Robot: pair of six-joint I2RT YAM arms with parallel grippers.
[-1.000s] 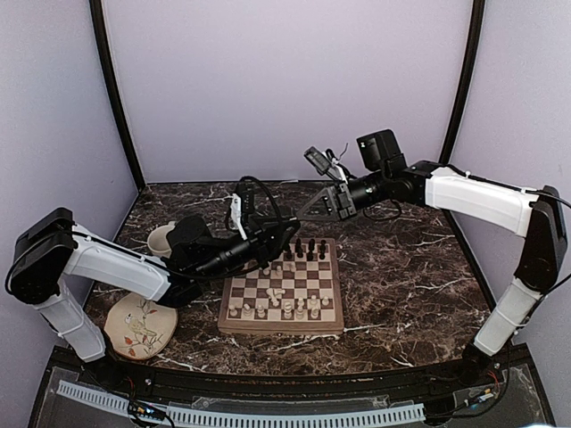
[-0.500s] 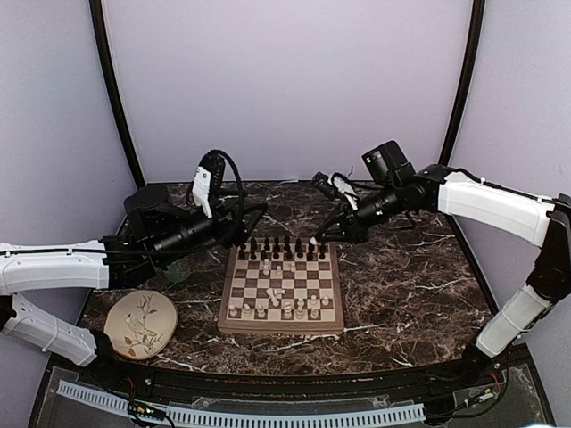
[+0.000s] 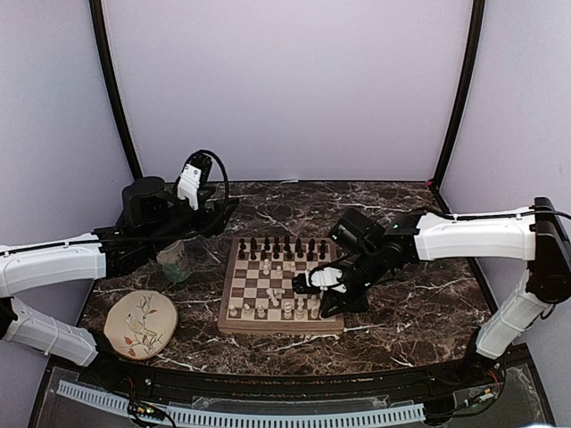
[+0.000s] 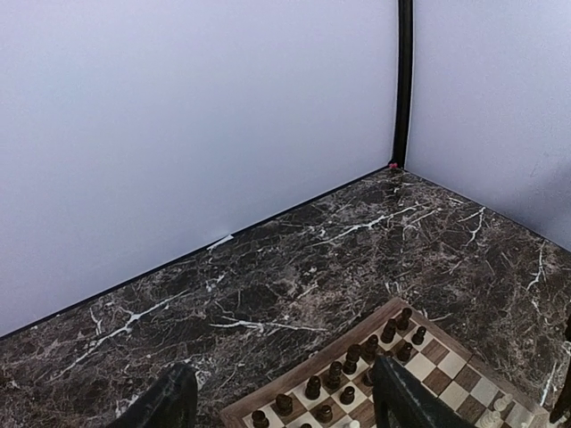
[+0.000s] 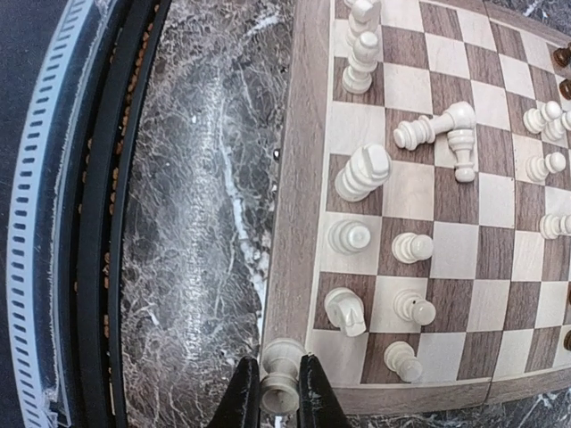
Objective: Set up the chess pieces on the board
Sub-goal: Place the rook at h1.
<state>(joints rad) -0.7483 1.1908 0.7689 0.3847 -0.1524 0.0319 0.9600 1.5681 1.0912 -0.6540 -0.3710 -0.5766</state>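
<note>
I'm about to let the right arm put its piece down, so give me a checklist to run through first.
1. Right hand shut on the white piece: ok.
2. Piece over a square: not ok, it hangs at the board's edge.
3. Corner square beside it free: ok.
4. Left hand open, clear of the right arm: ok.
5. Other white pieces upright: not ok, two lie toppled.
</note>
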